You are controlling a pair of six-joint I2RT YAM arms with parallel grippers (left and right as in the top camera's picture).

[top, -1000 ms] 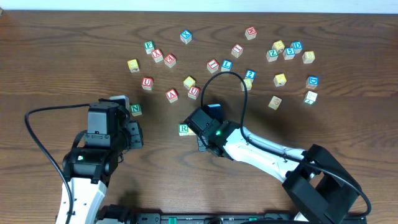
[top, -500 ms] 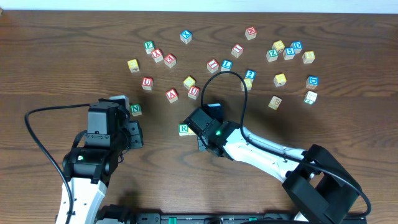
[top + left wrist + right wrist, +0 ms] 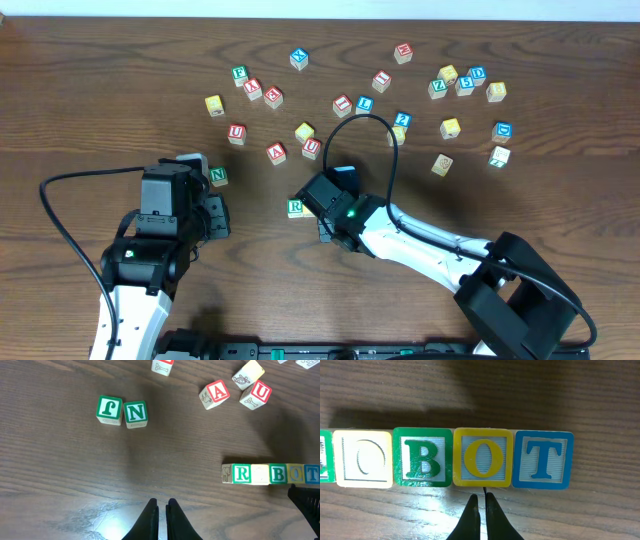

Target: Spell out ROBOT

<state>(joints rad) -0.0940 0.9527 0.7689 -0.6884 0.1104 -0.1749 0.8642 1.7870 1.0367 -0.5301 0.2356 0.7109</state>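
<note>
A row of letter blocks lies on the wooden table: green R, pale O, green B, yellow O, blue T. In the right wrist view the pale O, B, yellow O and T touch side by side. My right gripper is shut and empty, just in front of the yellow O. From overhead it covers most of the row; only the R and part of the pale O show. My left gripper is shut and empty over bare table.
Green J and N blocks sit together left of the row. Red A and U blocks lie behind it. Several more letter blocks are scattered across the far half of the table.
</note>
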